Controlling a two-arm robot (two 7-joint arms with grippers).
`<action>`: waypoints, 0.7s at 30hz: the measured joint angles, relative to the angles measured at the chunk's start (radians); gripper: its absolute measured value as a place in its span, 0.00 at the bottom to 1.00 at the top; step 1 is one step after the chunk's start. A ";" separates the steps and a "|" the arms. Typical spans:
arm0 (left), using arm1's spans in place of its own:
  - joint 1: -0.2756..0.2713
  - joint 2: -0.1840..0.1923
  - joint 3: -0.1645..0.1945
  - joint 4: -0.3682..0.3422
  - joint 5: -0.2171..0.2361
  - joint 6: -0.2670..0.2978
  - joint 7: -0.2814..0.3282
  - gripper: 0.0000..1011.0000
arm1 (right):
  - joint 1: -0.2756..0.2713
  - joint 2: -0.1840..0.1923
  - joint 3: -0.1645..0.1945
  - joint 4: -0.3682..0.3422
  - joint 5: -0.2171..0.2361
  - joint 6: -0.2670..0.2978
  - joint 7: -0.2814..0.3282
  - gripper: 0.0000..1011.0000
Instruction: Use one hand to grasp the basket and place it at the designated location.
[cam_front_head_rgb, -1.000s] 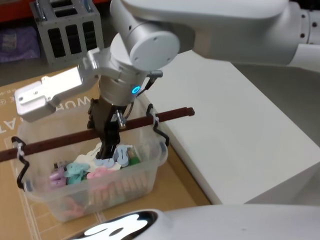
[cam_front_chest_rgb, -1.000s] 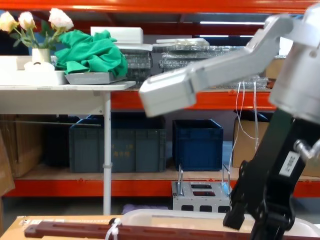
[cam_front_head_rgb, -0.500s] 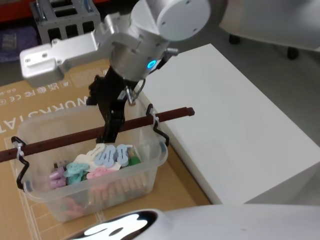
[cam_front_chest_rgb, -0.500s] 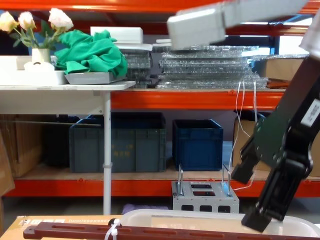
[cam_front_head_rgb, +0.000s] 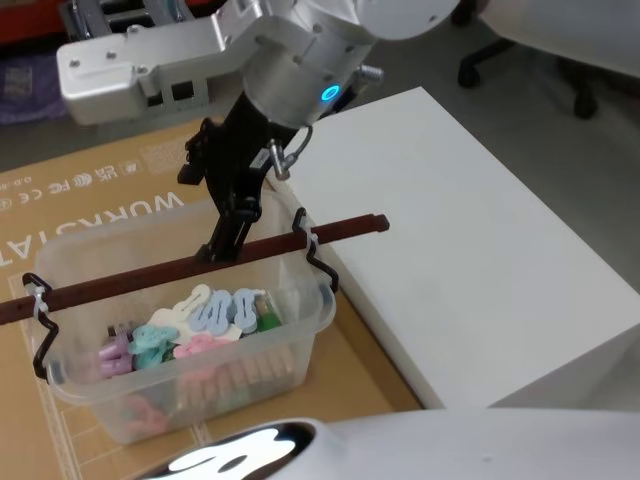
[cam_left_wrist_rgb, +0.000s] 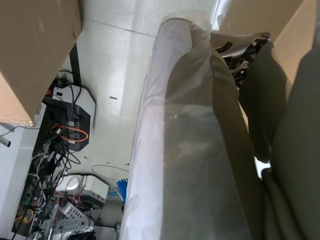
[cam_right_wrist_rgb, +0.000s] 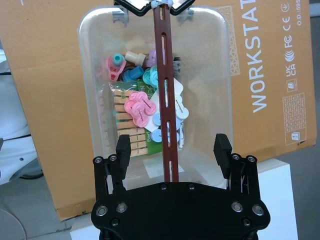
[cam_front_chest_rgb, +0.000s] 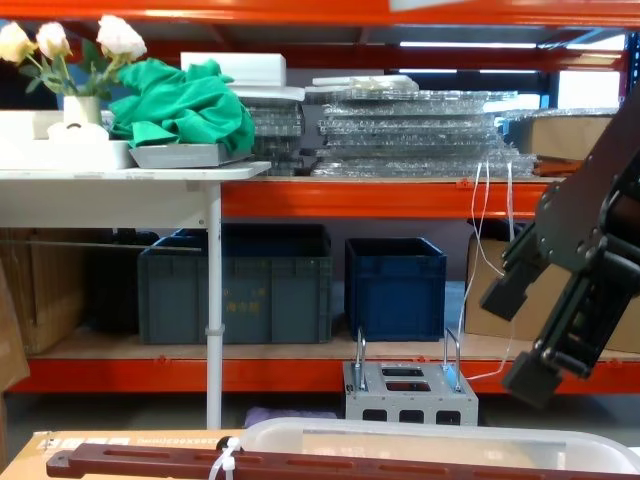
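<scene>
The basket (cam_front_head_rgb: 295, 335) is a translucent whitish tub on a cardboard sheet, holding coloured clips and wooden pegs. Its dark maroon bar handle (cam_front_head_rgb: 150, 272) runs across the top, with a white tie at each end. My right gripper (cam_front_head_rgb: 228, 225), black and blocky, hangs open over the far side of the basket, its fingertips just at the handle. In the right wrist view the handle (cam_right_wrist_rgb: 166, 90) runs down the middle of the basket (cam_right_wrist_rgb: 90, 75), between the spread fingers (cam_right_wrist_rgb: 123, 147) of the gripper (cam_right_wrist_rgb: 173, 147), which hold nothing. In the chest view the right gripper (cam_front_chest_rgb: 520, 335) is above the basket's rim (cam_front_chest_rgb: 420, 432).
A white platform (cam_front_head_rgb: 480, 260) stands right beside the basket on the right. The cardboard sheet (cam_front_head_rgb: 80, 200) extends to the left and back. Behind it sit a grey metal box (cam_front_chest_rgb: 410, 393), blue crates (cam_front_chest_rgb: 395, 285) and orange shelving.
My right gripper has risen out of the basket and drawn up and back; its fingertips went from below the handle to about level with it. The basket has not moved.
</scene>
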 joint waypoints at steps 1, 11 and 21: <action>0.000 0.000 0.000 0.000 0.000 0.000 0.000 0.00 | -0.001 0.002 0.003 0.000 0.001 -0.001 0.000 0.99; 0.000 0.000 0.000 0.000 0.000 0.000 0.000 0.00 | -0.012 0.024 0.035 -0.006 0.012 -0.010 0.000 0.99; 0.000 0.000 0.000 0.000 0.000 0.000 0.000 0.00 | -0.027 -0.022 0.023 0.021 -0.021 -0.005 0.017 0.99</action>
